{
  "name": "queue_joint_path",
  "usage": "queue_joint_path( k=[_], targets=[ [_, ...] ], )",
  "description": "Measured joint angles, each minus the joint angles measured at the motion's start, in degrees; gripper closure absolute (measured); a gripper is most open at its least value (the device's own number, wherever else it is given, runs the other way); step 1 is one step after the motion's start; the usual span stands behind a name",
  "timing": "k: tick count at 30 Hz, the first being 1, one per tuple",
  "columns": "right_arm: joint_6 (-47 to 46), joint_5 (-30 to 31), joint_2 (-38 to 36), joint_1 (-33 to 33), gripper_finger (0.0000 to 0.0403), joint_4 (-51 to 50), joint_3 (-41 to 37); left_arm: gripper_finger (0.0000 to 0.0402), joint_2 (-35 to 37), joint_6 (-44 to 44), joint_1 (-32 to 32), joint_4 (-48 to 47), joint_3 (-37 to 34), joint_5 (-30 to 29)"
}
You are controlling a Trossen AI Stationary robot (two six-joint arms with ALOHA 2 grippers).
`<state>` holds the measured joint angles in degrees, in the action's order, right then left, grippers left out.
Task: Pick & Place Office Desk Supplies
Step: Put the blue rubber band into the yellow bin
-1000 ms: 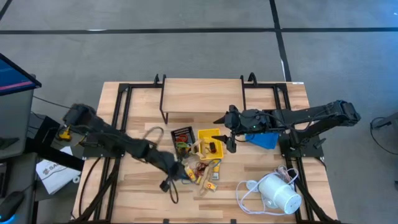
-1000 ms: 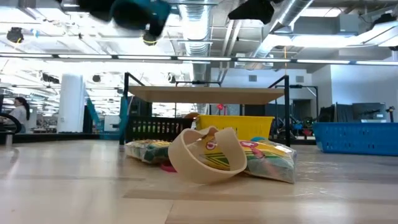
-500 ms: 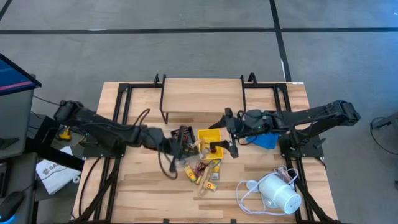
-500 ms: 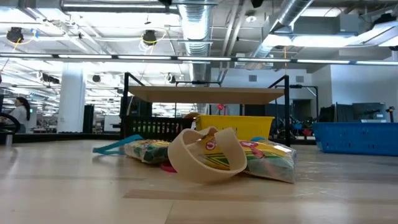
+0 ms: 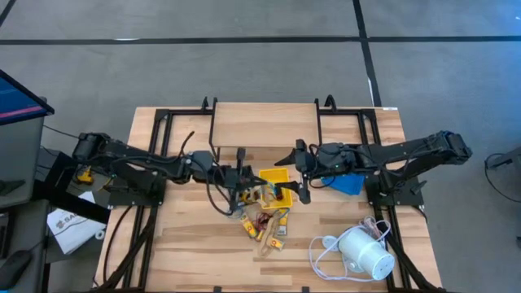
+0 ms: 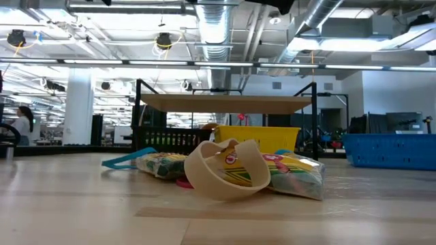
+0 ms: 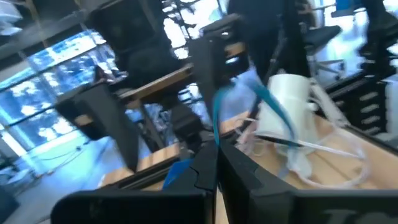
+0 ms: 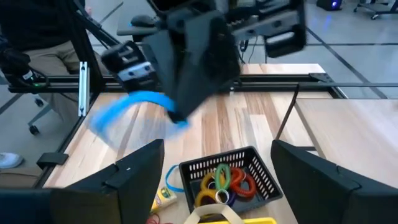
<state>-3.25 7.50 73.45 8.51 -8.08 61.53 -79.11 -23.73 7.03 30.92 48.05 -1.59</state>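
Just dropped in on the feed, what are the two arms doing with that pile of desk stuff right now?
The left gripper hangs above the black mesh tray, jaws shut on a blue rubber-band loop. That tray already holds coloured rubber bands. The right gripper waits over the yellow tray with its jaws open and nothing in them. More small supplies lie loose on the table in front of the trays.

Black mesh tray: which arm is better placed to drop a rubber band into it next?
Left. The left claw is shut on a blue rubber band and hangs close to the black mesh tray. The right claw is open and empty, above the yellow tray.
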Motion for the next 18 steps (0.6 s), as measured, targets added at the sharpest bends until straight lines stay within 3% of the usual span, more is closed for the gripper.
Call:
queue_joint_path(
  k=[18],
  targets=[
    [-2.17, -4.52, 3.03, 0.09, 0.0110, 1.20, 0.01, 0.0401, -7.96, -2.66, -4.57, 6.92, 0.04, -0.07]
  ],
)
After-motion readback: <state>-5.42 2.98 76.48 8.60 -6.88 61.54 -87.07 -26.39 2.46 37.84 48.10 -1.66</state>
